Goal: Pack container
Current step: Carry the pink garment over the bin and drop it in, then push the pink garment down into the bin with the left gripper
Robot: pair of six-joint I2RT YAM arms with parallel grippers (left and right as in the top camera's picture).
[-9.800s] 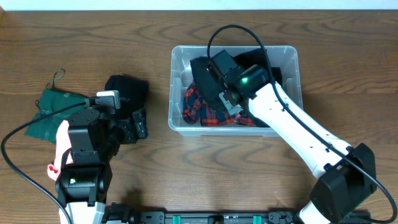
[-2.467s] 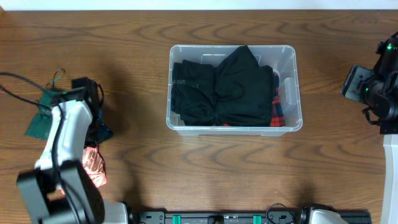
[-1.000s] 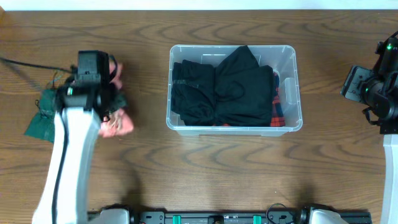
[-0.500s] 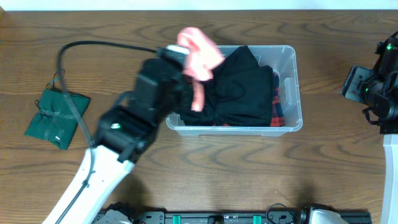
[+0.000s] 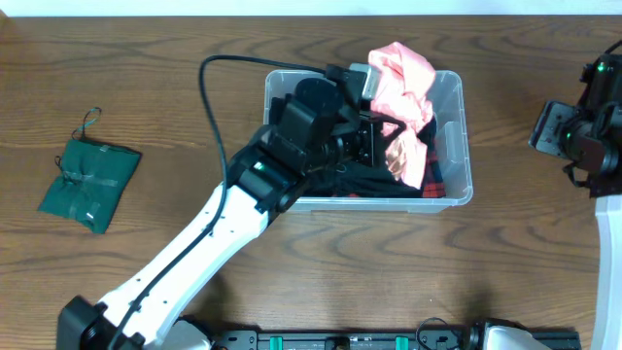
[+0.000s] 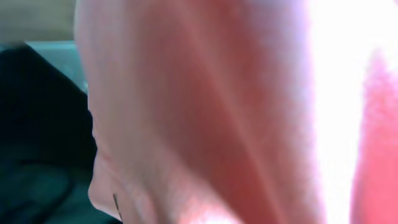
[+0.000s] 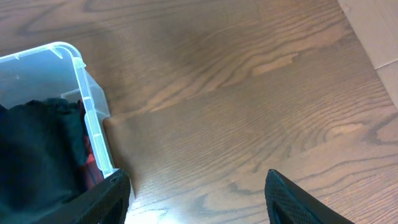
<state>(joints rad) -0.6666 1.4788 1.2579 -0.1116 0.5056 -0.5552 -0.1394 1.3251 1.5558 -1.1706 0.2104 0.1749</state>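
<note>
The clear plastic container [image 5: 465,146] stands at the middle of the table, with black clothes [image 5: 355,181] and a red plaid piece [image 5: 434,175] inside. My left gripper [image 5: 377,138] hangs over the container, shut on a pink cloth [image 5: 403,83] that drapes over the back right of the bin. This pink cloth [image 6: 217,112] fills the left wrist view and hides the fingers. Off to the right, above bare wood, my right gripper [image 7: 199,208] is open and holds nothing. The container's corner [image 7: 87,106] lies to its left.
A folded dark green cloth [image 5: 89,175] with a cord lies on the table at the far left. The left arm [image 5: 224,243] stretches diagonally from the front left to the bin. The right arm [image 5: 583,146] is at the right edge.
The left arm has swung right from left of the bin to over its middle, carrying the pink cloth, which now hangs over the bin's right half. The right arm has moved up and away from the bin to the right edge.
</note>
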